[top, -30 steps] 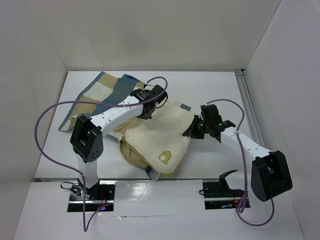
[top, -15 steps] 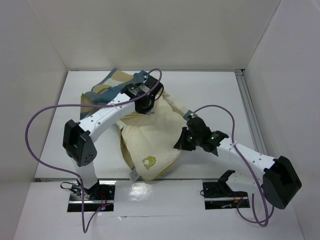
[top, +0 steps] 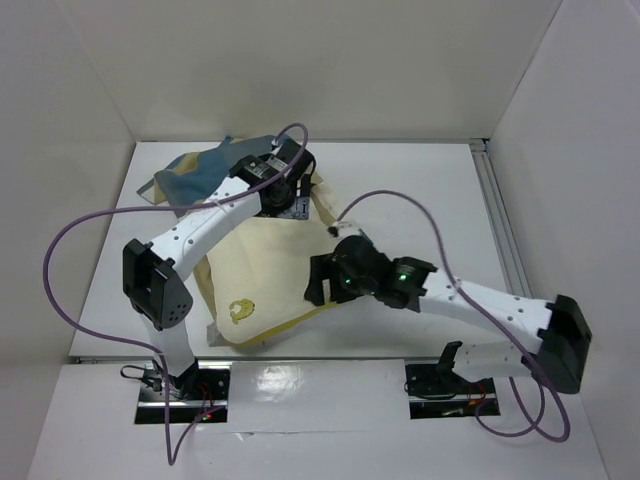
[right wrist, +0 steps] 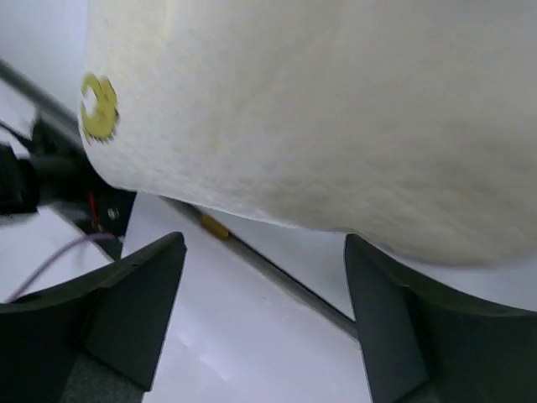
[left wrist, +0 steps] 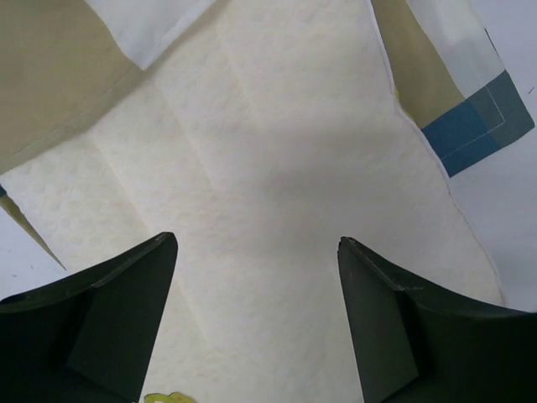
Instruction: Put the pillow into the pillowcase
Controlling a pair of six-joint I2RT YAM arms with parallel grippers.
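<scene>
Tabletop (top: 420, 190): pillow (top: 270, 270) diagonal, emblem (top: 240, 311) near-left

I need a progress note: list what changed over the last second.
The pillow slid left, its emblem with it. The right gripper followed left and the left gripper moved toward the back. Both let go and stand open. The pillowcase bunched up at the back left. Unchanged: most of the pillow lies outside it.

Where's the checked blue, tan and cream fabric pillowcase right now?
The checked pillowcase lies bunched at the far left of the white table in the top view, behind the cream-yellow pillow; the left hand hangs over where they meet.
</scene>
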